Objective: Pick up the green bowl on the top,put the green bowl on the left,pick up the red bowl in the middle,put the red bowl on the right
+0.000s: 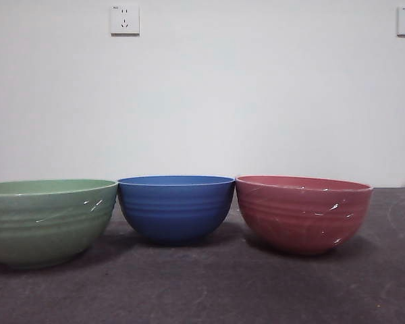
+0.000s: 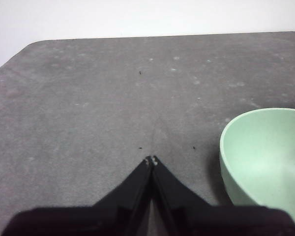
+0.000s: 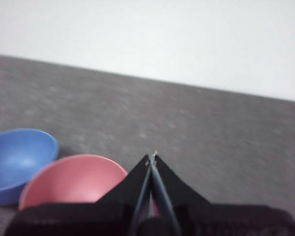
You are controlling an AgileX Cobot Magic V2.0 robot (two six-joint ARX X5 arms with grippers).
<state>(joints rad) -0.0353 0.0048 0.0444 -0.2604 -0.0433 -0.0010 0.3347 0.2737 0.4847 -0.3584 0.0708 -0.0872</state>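
Three round, faintly ribbed bowls were set in a row on the grey matte desk (image 1: pixel 202 290): the green bowl (image 1: pixel 47 221) leftmost, the blue bowl (image 1: pixel 175 208) central, the red bowl (image 1: pixel 302 212) rightmost. The left hand (image 2: pixel 151 160) and right hand (image 3: pixel 151 158) were pressed together, empty.

Both grippers have smooth black fingers (image 2: pixel 137 184) tapering to points.
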